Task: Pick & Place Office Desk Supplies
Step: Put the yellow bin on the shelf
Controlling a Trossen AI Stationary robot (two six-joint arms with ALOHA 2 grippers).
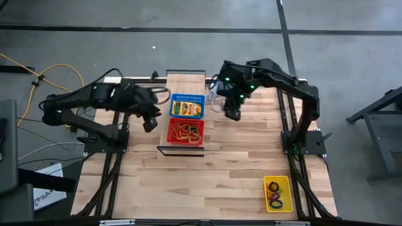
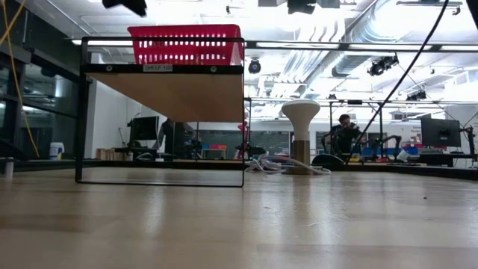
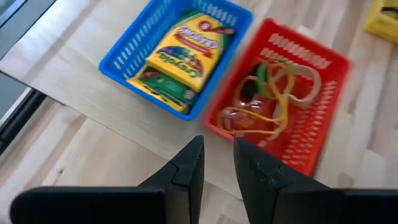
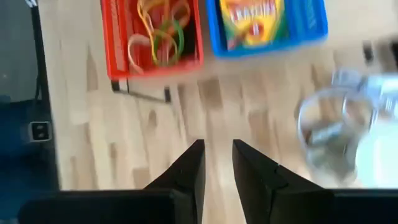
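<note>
On the shelf's pale board (image 1: pixel 186 83) stand a blue basket (image 1: pixel 188 98) holding yellow-orange printed packs (image 3: pixel 186 53) and, nearer, a red basket (image 1: pixel 186 139) holding tan, green and orange rubber bands (image 3: pixel 273 93). Coloured loop clips (image 1: pixel 276 194) lie in a yellow tray (image 1: pixel 277 181) at the near right. My left gripper (image 1: pixel 151 123) hangs left of the red basket, its fingers (image 3: pixel 189 165) narrowly open with nothing between them. My right gripper (image 1: pixel 232 115) hangs above the table right of the baskets, likewise narrowly open and empty (image 4: pixel 216 146).
The shelf's black frame (image 2: pixel 160 69) lifts the board and baskets above the table. A white round object with a grey cable (image 1: pixel 217 97) stands just beyond my right gripper. Bare wooden table (image 1: pixel 201 182) spreads across the near half.
</note>
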